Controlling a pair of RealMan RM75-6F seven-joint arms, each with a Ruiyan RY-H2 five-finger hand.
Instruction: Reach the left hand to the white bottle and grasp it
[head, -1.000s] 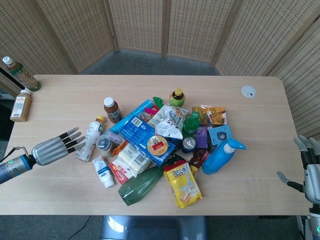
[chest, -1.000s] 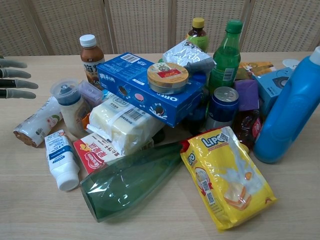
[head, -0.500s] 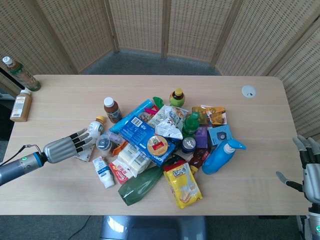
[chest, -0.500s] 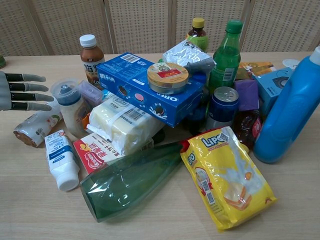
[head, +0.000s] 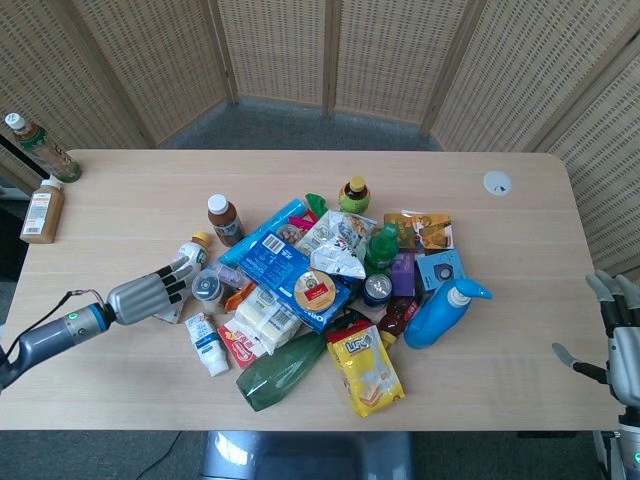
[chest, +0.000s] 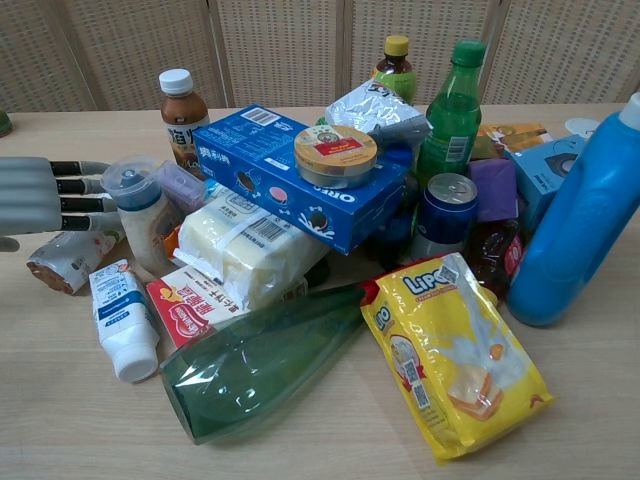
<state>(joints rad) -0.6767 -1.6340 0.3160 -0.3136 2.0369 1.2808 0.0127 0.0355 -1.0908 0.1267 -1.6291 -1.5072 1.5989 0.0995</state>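
Moved in from the desk's left edge over the past second: left hand (head: 150, 293), fingers straight and spread, holding nothing, now lying over the white plastic bottle with a yellow cap (head: 188, 258). Bottle on its side on the pale wooden desk (head: 120, 200), at the left fringe of the heap, just beside a small grey-capped cup (chest: 138, 205). Right hand (head: 620, 345) open, off the right edge.
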